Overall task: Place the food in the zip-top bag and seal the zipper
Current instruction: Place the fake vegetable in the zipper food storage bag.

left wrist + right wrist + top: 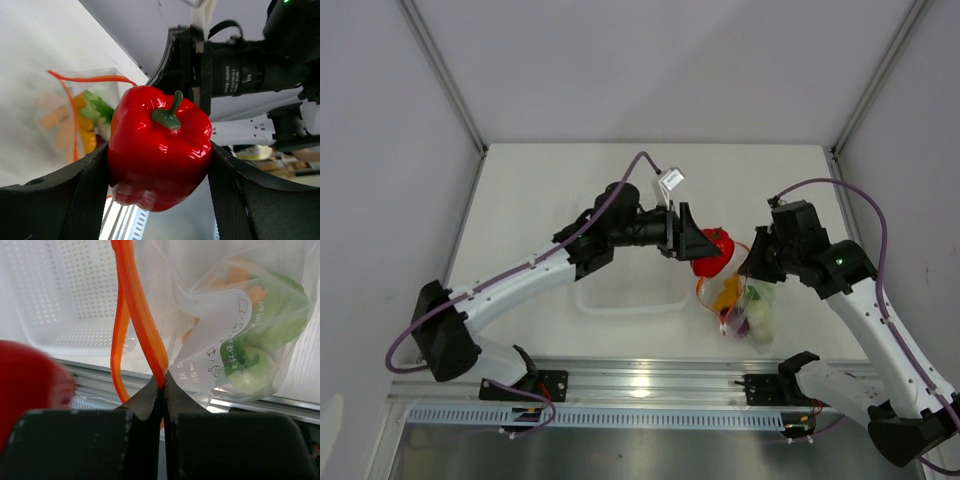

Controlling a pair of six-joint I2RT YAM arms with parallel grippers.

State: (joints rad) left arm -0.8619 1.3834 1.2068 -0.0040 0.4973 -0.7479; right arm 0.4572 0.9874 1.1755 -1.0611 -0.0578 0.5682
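My left gripper is shut on the red bell pepper, holding it in the air just left of the zip-top bag. In the left wrist view the pepper fills the gap between both fingers, stem up, and the bag hangs behind it with its mouth open. My right gripper is shut on the orange zipper and holds the bag up by that strip. Green cabbage and orange-yellow pieces show through the plastic. The pepper is a red blur at the left.
A rigid clear tray lies on the table under the left arm, close to the bag; its perforated floor shows behind the zipper. An aluminium rail runs along the near table edge.
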